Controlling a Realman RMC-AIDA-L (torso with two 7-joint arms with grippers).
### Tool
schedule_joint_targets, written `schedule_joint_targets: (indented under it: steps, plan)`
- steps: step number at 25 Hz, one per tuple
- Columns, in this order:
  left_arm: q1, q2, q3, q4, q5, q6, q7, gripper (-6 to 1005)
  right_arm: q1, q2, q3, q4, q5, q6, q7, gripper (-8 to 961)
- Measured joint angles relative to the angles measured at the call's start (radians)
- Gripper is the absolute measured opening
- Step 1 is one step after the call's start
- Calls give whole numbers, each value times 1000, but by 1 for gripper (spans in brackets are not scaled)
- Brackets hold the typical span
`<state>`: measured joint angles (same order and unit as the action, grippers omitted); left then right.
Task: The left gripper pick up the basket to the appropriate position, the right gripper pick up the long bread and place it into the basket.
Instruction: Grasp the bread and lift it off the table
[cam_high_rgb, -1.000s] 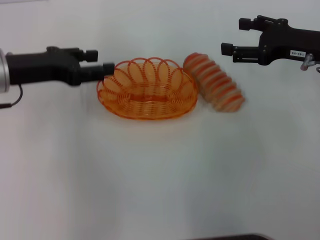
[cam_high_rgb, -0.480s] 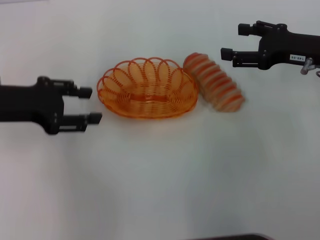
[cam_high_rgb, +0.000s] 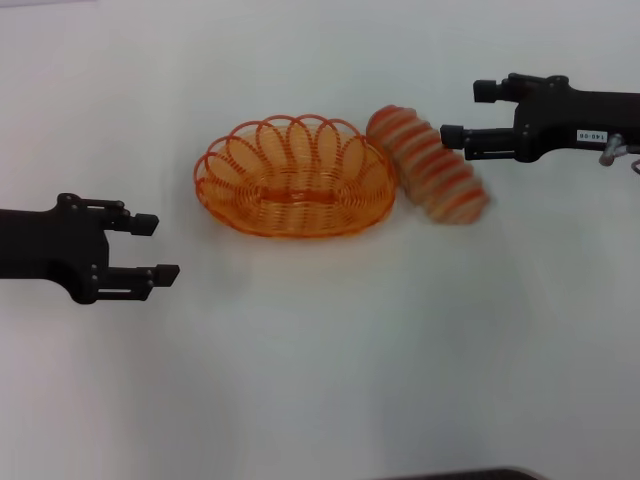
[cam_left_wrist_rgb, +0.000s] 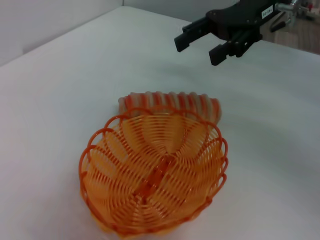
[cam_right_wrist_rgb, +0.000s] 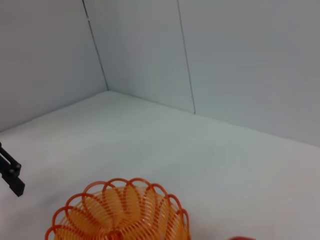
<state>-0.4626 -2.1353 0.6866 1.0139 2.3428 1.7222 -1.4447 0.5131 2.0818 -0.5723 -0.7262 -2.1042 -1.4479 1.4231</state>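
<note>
The orange wire basket (cam_high_rgb: 300, 226) sits upright on the white table, empty. The striped long bread (cam_high_rgb: 428, 165) lies beside its right end, touching or nearly touching the rim. My left gripper (cam_high_rgb: 157, 247) is open and empty, to the left of the basket and nearer me, well clear of it. My right gripper (cam_high_rgb: 468, 113), with the white label, is open and empty, hovering just right of the bread's far end. The left wrist view shows the basket (cam_left_wrist_rgb: 87, 160), the bread (cam_left_wrist_rgb: 170, 102) behind it and the right gripper (cam_left_wrist_rgb: 198, 50) beyond. The right wrist view shows the basket's rim (cam_right_wrist_rgb: 120, 182).
The white table (cam_high_rgb: 330, 360) runs on all sides of the basket and bread. Grey wall panels (cam_right_wrist_rgb: 225, 55) stand behind the table. A dark edge (cam_high_rgb: 470, 474) shows at the table's near side.
My left gripper has drawn back left and toward me. The basket and bread have stayed put. My right gripper has dropped slightly toward the bread.
</note>
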Motion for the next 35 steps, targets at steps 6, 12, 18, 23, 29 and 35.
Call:
schedule_joint_targets:
  steps: [6,12,18,23,29,35]
  plan:
    - [-4,-5,5,-2,6,0,2,674,22,-8,0,-44,-77,1,203,927]
    - [-4,-7,2,-5,0,-5,5,673,47,-23,-1,-118,-103,-56,439,928]
    - [-1,-8,-2,-1,6,-6,5,673,105,-71,-19,-129,-172,-111,688,928]
    - [0,-8,-2,0,6,-6,6,672,166,-72,-20,-153,-293,-159,835,929]
    - [2,-8,-2,-2,4,-7,8,672,222,-78,-20,-171,-429,-168,954,929]
    - [2,-11,0,-5,-1,-17,9,671,277,-74,-26,-174,-547,-193,1012,930]
